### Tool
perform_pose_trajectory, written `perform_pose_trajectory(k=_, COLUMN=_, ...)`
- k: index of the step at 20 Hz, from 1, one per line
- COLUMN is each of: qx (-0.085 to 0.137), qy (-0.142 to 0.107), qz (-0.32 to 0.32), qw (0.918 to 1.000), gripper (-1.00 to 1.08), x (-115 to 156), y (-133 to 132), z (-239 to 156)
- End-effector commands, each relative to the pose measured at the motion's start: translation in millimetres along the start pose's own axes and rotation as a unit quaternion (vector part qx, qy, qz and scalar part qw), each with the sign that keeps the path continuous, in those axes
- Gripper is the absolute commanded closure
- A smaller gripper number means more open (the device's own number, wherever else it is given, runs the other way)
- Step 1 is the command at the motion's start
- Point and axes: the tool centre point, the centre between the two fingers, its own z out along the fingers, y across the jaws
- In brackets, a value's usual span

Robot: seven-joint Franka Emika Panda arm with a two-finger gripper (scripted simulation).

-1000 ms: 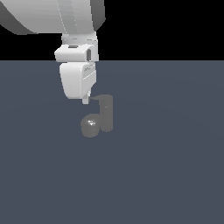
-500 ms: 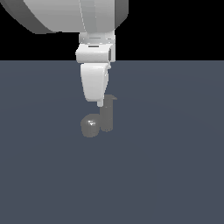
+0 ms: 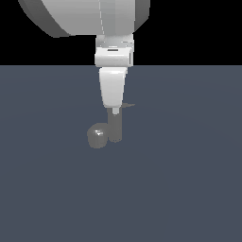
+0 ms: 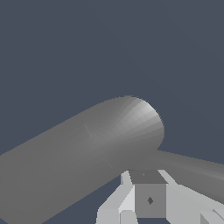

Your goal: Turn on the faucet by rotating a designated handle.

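Note:
The faucet point(image 3: 116, 128) is a small dull grey upright post with a rounded stubby spout point(image 3: 97, 136) low on the exterior view's left. Its thin handle point(image 3: 128, 106) sticks out from the post's top toward the exterior view's right. My gripper point(image 3: 114, 111) hangs straight down on the post's top, at the root of the handle, and hides that part. In the wrist view the post point(image 4: 87, 148) fills the middle and the handle point(image 4: 194, 171) runs off past my gripper point(image 4: 148, 177). The fingers point(image 4: 150, 200) look pressed together with nothing held.
The faucet stands alone on a flat dark blue-grey floor point(image 3: 189, 189). The thick white arm point(image 3: 90, 16) comes down from above the fixture.
The arm has swung toward the exterior view's right across the post's top. The handle, earlier showing at the post's left, now pokes out on its right.

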Motion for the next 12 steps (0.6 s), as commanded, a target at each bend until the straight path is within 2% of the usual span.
perform_pose_trajectory(k=1, qx=0.004, qy=0.001, qz=0.011, qw=0.9999, gripper=1.08, x=20, y=-9, z=1)
perform_pose_trajectory(k=12, qx=0.003, qy=0.002, qz=0.020, qw=0.9998, gripper=1.08, x=60, y=-29, z=1)
